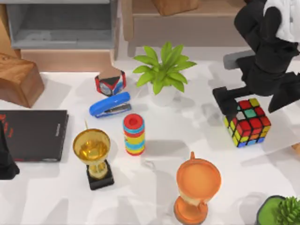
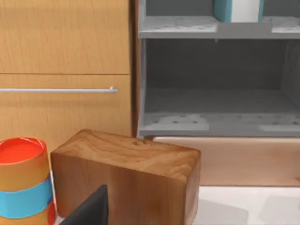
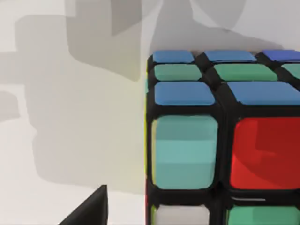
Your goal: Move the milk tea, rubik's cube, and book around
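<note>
One finger of the right gripper [image 1: 239, 110] is beside the upper-left edge of the rubik's cube [image 1: 247, 123] at the table's [image 1: 187, 150] right side, jaw state indeterminate, so a sound grasp requires both fingers squarely straddling opposite faces before lifting.

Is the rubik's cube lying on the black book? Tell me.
No, the rubik's cube sits on the white table at the right, far from the black book.

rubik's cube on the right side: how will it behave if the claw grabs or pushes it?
The rubik's cube looks rigid, with flat faces, so it probably slides rather than rolls. Its stickers look glossy, so pads may slip. The right claw sits at its left edge, so an off-centre push would likely twist it.
</note>
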Tool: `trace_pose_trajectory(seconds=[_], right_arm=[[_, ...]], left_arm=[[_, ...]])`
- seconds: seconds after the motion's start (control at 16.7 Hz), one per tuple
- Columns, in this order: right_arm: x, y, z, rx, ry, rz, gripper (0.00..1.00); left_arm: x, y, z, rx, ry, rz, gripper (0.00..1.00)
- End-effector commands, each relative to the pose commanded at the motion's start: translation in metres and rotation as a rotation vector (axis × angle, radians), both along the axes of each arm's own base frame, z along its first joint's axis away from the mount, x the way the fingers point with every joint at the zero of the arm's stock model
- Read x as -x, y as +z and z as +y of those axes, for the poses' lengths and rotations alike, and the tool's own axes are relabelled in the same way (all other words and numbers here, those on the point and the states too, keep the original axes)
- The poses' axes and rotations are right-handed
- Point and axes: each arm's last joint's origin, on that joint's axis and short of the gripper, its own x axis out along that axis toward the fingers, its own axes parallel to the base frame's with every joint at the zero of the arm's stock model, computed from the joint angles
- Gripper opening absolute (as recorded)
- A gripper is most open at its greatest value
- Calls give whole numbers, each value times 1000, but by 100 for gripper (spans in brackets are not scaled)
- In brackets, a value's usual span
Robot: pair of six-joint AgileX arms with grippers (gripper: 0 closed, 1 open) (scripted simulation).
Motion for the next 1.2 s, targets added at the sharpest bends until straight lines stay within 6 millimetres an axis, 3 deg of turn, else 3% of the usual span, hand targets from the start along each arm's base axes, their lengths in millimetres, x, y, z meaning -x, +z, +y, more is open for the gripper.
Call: trace_pose_trajectory(seconds=[0.12, 0.36, 1.14, 1.2], right_arm=[[1, -10, 0, 0, 0, 0, 100], [1, -12, 0, 0, 0, 0, 100], [1, -12, 0, 0, 0, 0, 2], [1, -12, 0, 0, 0, 0, 0]], left_arm=[[0, 0, 0, 0, 0, 0, 100], [0, 0, 0, 0, 0, 0, 100], [0, 0, 0, 0, 0, 0, 100], [0, 0, 0, 0, 0, 0, 100]])
